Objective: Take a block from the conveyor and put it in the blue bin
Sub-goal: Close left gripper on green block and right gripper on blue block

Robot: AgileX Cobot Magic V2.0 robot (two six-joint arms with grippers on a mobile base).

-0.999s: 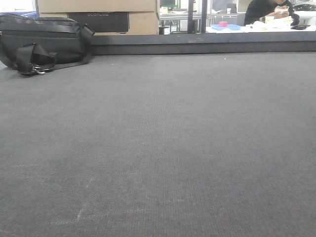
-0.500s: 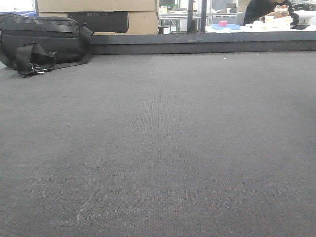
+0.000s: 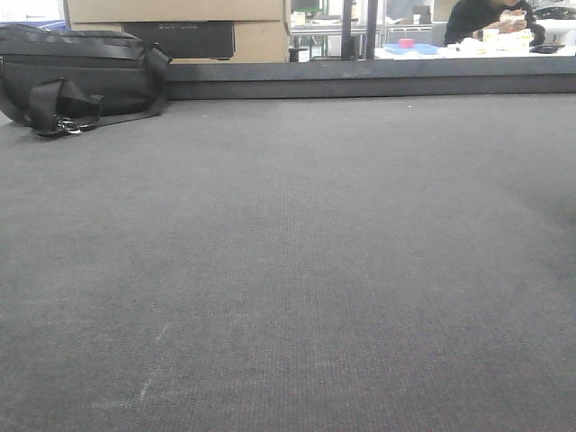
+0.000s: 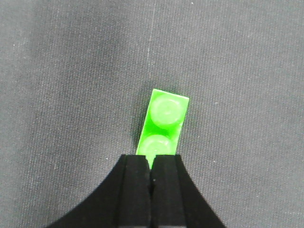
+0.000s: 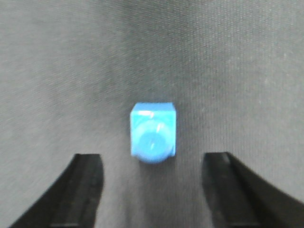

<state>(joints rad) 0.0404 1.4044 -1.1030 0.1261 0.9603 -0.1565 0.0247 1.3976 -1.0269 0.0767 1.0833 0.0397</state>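
The conveyor's dark grey woven belt [image 3: 297, 270] fills the front view; no block or gripper shows there. In the left wrist view a bright green two-stud block [image 4: 164, 124] lies on the belt, its near end hidden behind my left gripper [image 4: 152, 164]. The black fingers are pressed together, with only a sliver of green showing at their tips. In the right wrist view a small blue one-stud block [image 5: 153, 135] lies on the belt just ahead of my right gripper [image 5: 152, 164]. That gripper is open wide and is not touching the block. I cannot pick out the blue bin with certainty.
A black bag [image 3: 76, 76] lies at the belt's far left corner. A dark rail [image 3: 378, 79] runs along the far edge, with cardboard boxes [image 3: 180, 27] behind it. Far back, a person [image 3: 490, 18] sits at a table that holds a blue tray [image 3: 409, 49].
The front view has shifted very slightly, so the bag and far rail sit a little higher in frame. A dark shadow has appeared on the belt at the right edge.
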